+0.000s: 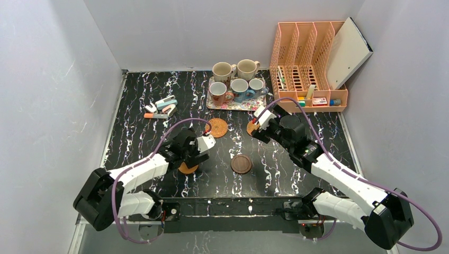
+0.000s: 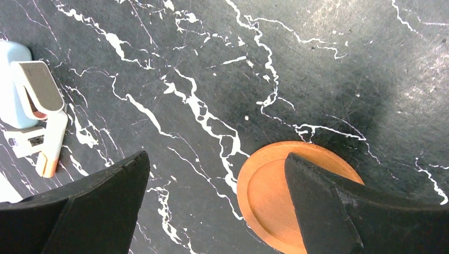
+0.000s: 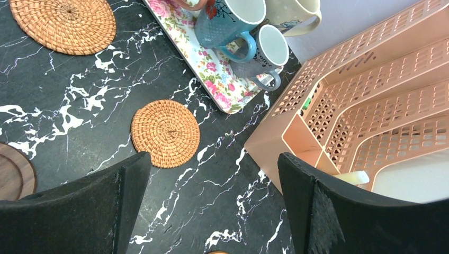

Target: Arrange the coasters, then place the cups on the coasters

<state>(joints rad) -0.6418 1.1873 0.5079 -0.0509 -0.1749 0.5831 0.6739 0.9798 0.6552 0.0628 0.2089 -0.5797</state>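
Note:
Five cups stand on a floral tray (image 1: 213, 104) at the back: two cream ones (image 1: 222, 70) (image 1: 247, 69), a reddish-brown one (image 1: 218, 93), a blue one (image 1: 239, 89) (image 3: 227, 21) and a small one (image 1: 258, 86) (image 3: 267, 53). One woven coaster (image 1: 216, 127) (image 3: 63, 24) lies in front of the tray. A second woven coaster (image 1: 251, 128) (image 3: 165, 133) lies partly under my open right gripper (image 1: 262, 119) (image 3: 213, 159). The dark brown coaster (image 1: 241, 164) (image 3: 13, 177) lies mid-table. My left gripper (image 1: 204, 144) (image 2: 217, 159) is open, with one finger over a smooth orange coaster (image 1: 187, 169) (image 2: 267, 193).
A pink mesh desk organizer (image 1: 310, 63) (image 3: 370, 95) with small items stands at the back right, close to my right gripper. Several small staplers (image 1: 161, 108) (image 2: 26, 90) lie at the back left. Grey walls close in the table on three sides.

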